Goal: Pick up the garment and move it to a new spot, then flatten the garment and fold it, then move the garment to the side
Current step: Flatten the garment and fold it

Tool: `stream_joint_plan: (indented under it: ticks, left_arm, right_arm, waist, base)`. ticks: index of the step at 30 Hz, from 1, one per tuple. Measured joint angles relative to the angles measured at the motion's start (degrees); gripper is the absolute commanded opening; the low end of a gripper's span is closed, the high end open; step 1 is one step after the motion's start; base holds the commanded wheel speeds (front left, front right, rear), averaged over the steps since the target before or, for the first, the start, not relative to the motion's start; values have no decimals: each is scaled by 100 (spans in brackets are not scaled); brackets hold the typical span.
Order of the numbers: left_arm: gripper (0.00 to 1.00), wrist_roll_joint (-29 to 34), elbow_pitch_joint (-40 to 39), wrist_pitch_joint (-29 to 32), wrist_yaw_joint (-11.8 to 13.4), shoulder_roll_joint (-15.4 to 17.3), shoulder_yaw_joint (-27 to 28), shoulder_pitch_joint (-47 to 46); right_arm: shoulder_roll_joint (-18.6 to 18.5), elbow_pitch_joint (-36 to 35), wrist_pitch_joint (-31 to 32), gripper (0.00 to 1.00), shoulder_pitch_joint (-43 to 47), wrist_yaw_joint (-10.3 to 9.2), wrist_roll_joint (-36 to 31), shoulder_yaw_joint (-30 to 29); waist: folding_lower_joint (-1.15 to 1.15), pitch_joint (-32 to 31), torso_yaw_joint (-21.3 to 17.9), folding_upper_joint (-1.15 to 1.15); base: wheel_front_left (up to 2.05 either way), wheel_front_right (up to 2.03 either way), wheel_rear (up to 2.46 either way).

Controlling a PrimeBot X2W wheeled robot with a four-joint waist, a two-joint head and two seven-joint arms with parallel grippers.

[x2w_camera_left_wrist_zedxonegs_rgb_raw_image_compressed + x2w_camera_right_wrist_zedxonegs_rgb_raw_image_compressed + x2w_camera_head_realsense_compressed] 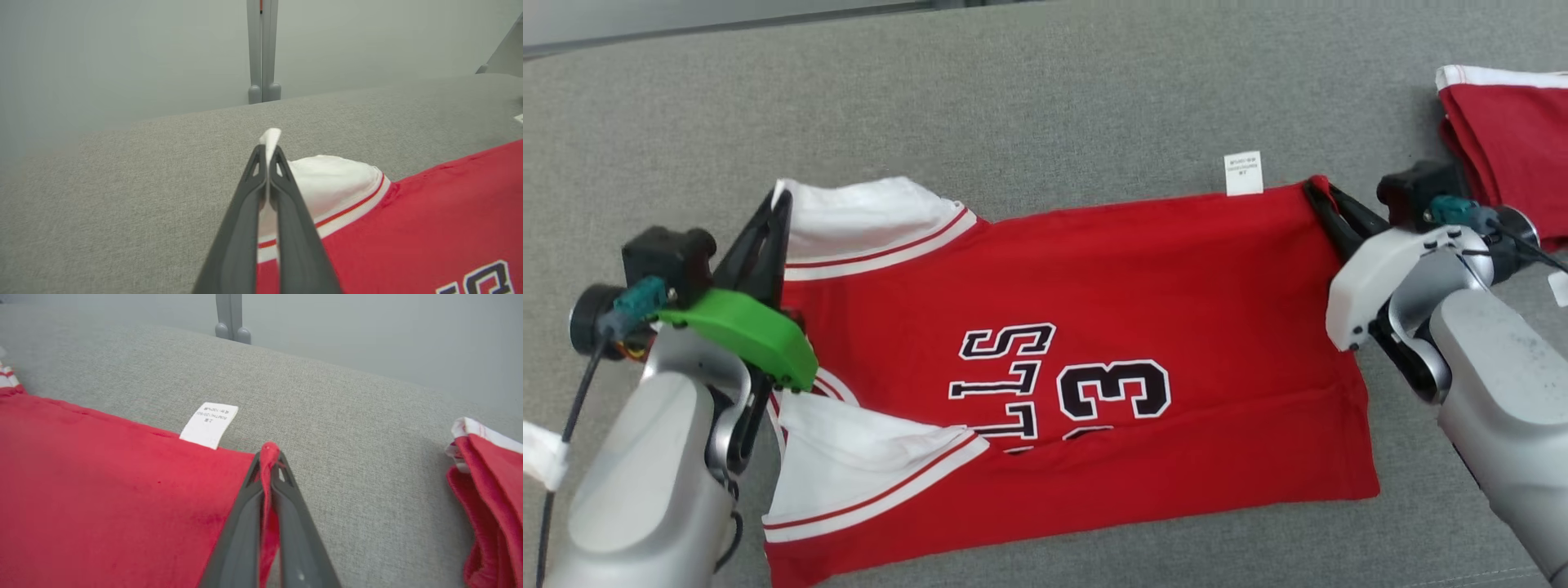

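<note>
- Grip, left: my left gripper (781, 200) is fully closed on the white edge of the far sleeve (866, 216). In the left wrist view a tab of white cloth stands out past the fingertips (261, 157).
- Grip, right: my right gripper (1319, 189) is fully closed on the far hem corner (267, 451), with red cloth pinched between the two fingers.
- Location: the garment (1094, 327), a red jersey, lies spread on the grey upholstered surface (1045, 98) between my two grippers. Its numerals face up, its sleeves lie toward my left and its hem toward my right.
- Step in hand, as I judge it: both far corners are held, ready either to tension the cloth flat or to carry the far edge over for the next fold.
- Procedure: hold both grippers at equal height. Maintain light tension along the held edge. Move both arms in parallel. Release only once the cloth rests.
- Caution: the near sleeve (874, 457) is turned inward over the chest and covers part of the lettering. Folding over it would likely trap a lump.
- The care label (1243, 173) projects from the far edge near my right gripper. I expect no interference.
- Obstruction: a second red garment (1511, 139) lies just beyond my right wrist, apart from the jersey. Any outward swing of that arm risks dragging it.
- A grey post (262, 49) stands behind the surface, well apart.
</note>
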Motion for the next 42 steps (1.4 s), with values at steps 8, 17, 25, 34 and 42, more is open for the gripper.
stream_joint_plan:
  ticks: [8,17,25,34,42]
  left_arm:
    - [0,-162,-1455,-155,552,140,158,1759]
    - [0,-459,-2762,-21,1187,89,226,3496]
    - [0,-557,-2846,63,1308,-15,96,4011]
    - [100,-775,-2191,-46,1225,-174,26,4123]
    - [100,-803,-2220,-315,1228,-167,169,4141]
  right_arm:
    - [-75,-802,-511,0,1475,0,45,-610]
    - [299,-1727,-279,0,3067,0,-215,-1510]
    - [665,-2059,-85,0,3660,0,-483,-1896]
    - [881,-2149,16,100,3992,0,-570,-2104]
    - [1006,-2531,14,100,4517,0,-602,-2594]
  waist:
    - [0,-589,47,0]
    - [0,-1268,124,0]
    - [0,-1525,241,0]
    - [0,-1659,229,0]
    - [0,-1847,203,0]
  base:
    - [0,0,0]
    - [0,0,0]
    - [0,0,0]
    - [0,0,0]
    - [0,0,0]
